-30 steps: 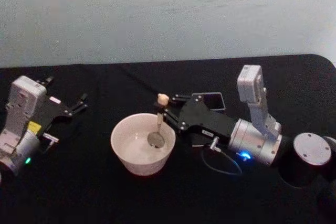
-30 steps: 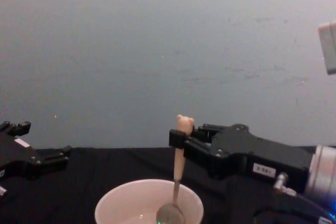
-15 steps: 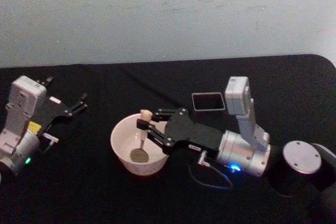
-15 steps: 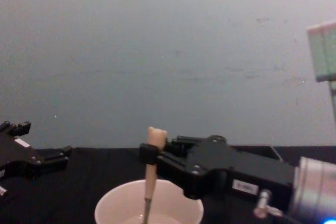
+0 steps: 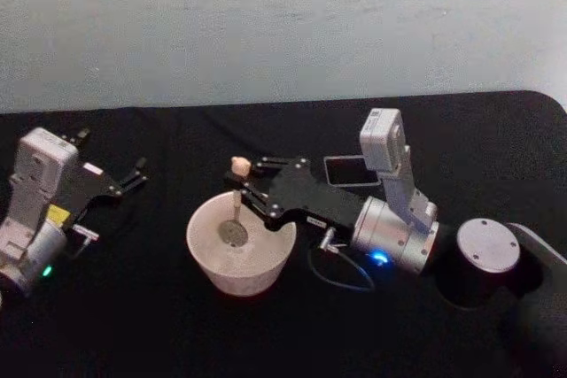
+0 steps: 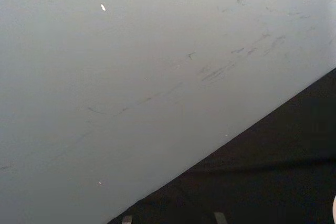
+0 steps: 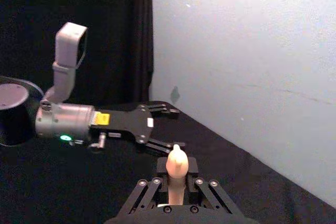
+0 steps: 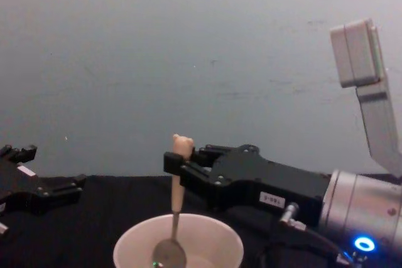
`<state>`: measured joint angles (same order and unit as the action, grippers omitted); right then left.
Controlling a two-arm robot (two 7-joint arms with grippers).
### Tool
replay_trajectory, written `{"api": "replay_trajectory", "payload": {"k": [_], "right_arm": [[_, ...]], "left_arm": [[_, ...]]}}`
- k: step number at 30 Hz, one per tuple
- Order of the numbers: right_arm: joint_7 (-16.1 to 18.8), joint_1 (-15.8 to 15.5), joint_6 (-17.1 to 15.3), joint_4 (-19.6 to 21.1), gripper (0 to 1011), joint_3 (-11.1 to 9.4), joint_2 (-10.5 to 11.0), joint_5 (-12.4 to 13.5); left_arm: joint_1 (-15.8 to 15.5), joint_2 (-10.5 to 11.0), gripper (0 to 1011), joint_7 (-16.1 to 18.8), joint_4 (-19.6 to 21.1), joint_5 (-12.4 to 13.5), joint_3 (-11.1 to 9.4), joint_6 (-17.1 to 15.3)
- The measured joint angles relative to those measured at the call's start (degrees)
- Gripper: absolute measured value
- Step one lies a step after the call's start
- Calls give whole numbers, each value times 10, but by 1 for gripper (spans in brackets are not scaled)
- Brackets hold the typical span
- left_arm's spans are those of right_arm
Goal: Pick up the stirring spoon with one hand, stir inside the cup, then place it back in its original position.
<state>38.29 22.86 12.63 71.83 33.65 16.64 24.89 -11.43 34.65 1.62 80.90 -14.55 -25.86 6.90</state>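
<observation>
My right gripper [image 8: 178,166]: pinches beige bear-topped spoon [image 8: 176,200] at its handle.
Spoon axis: near upright, bowl down in cream-white round cup [image 5: 239,273].
My left gripper [image 5: 111,155]: spread, idle.

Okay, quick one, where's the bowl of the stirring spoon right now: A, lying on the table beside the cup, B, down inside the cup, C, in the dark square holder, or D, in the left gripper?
B: the right gripper, shut on the handle, holds the stirring spoon upright with its metal bowl down inside the cup; the left gripper sits open off to the left.
</observation>
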Motion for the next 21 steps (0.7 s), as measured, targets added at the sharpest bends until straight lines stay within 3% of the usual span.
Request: {"api": "replay_trajectory", "payload": {"k": [21], "right_arm": [[-8,-12,-2,11,197,-23,10,-3]], "left_arm": [[0,0,1001,0,0,0,0,0]]}}
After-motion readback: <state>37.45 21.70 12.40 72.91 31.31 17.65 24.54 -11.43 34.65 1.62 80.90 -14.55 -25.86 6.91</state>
